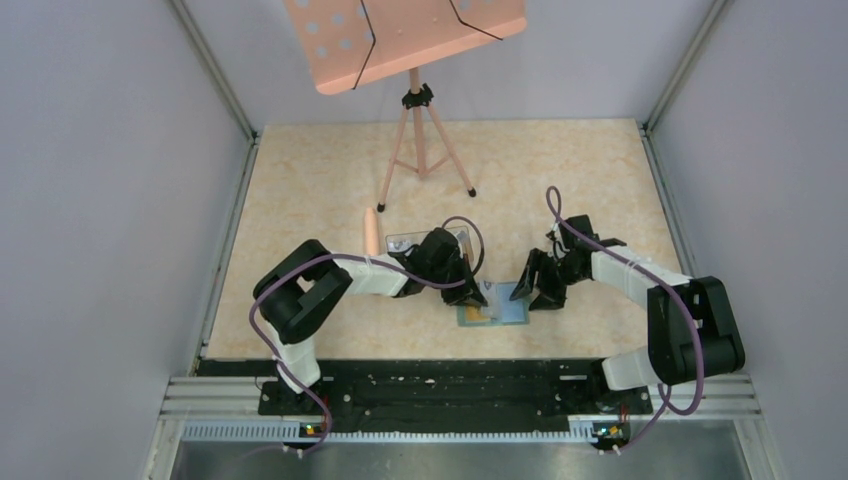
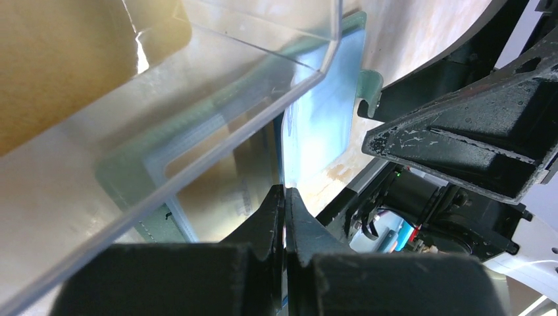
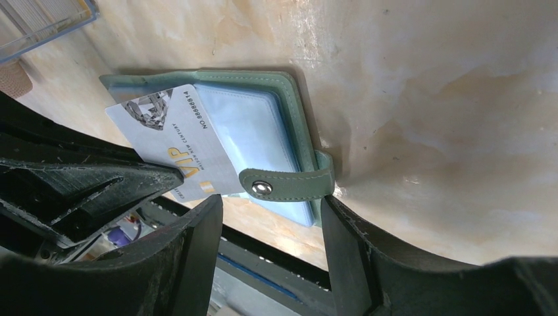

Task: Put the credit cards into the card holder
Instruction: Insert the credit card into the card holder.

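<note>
left fingers [image 2: 275, 220]: closed tight on the thin edge of a credit card [image 3: 172, 139] — a white-grey one printed "VIP".
credit card: lies slantwise over the open card holder [image 3: 291, 108], one end on the pale blue sleeve, one long side over the holder where the left fingers grip it.
right fingers [image 3: 197, 247]: open, one on each side of the snap strap [image 3: 289, 185]; I cannot tell whether they touch it.
card holder: sage green, lying flat and open on the surface [image 3: 428, 99], between the two arms and near the front edge.
snap strap: folded across the inner sleeve, its stud end at the card's lower corner.
clear box [image 2: 164, 85]: just beside the left fingers, on the far side of the holder — in the left wrist view the holder shows through its wall.
music stand [image 1: 405, 35]: pink, on a tripod at the far side of the surface, well apart from both arms.
</note>
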